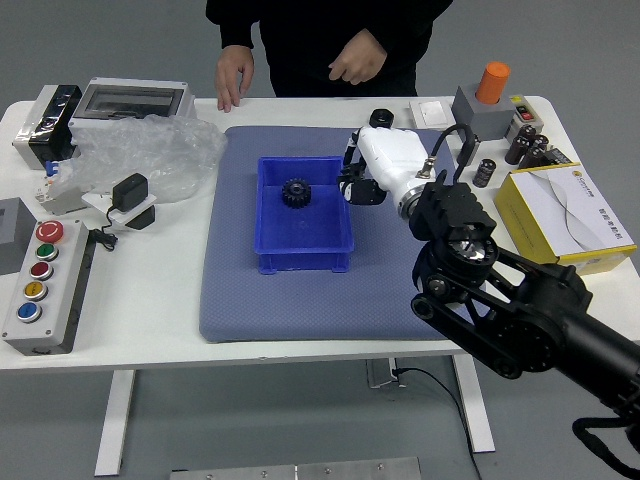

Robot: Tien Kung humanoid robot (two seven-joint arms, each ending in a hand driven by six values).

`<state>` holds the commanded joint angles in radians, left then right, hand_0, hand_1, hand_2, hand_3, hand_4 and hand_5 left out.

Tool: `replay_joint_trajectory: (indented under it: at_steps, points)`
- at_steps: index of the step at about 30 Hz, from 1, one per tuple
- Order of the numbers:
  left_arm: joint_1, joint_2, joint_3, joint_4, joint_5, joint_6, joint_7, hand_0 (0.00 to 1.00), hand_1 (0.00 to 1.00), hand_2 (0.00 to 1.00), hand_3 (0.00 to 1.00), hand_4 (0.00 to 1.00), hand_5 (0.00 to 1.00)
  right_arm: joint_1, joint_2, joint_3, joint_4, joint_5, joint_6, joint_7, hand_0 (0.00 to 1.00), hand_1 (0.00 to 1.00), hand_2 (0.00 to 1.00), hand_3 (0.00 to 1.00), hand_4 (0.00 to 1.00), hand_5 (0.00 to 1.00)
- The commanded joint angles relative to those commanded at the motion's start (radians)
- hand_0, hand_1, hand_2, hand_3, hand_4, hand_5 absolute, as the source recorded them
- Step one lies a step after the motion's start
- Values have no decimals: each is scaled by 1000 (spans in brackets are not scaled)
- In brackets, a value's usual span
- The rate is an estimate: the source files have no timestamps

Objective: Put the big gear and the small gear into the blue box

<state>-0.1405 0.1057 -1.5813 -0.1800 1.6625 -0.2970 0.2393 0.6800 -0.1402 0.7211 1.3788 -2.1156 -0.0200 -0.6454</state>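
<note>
Risked jolting the open blue plastic box (302,262) by bringing the black-and-white right robot hand (358,184) too low over its right wall; by overreaching, risked brushing a person's raised, curled hand (358,58) or lowered hand (234,76) beyond the box. By an early release, risked dropping any load outside, or onto the black toothed gear (296,193) inside the box. Could not see the person's head, cut off beyond the box. Could not tell the robot hand's opening or hold; found no certain second gear, perhaps hidden there.

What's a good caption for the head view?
A black gear sits in the blue box, the robot's right hand at its edge.
</note>
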Motion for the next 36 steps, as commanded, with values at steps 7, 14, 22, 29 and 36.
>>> replay_joint_trajectory:
  at_steps: [7,14,22,29,36]
  points:
    - [-2,-11,-8,0,16,-4,4,815,796,808,836,626,277,15,77,-18,-61,3,-20,0,536,399,406,477,590,2]
    - [-2,-21,-11,0,27,-6,7,815,796,808,836,626,276,17,140,-30,-111,29,-11,0,601,419,458,537,598,2]
    - [-4,-28,-13,0,34,-7,10,815,796,808,834,626,274,15,140,-21,-150,85,23,0,625,544,786,998,896,447]
    - [-6,-30,-15,0,38,-8,10,814,796,807,834,626,273,16,140,-2,-157,103,41,0,666,604,866,998,937,512]
    - [-7,-29,-14,0,35,-7,10,814,796,808,834,626,273,14,131,36,-117,93,51,0,751,688,898,998,952,521]
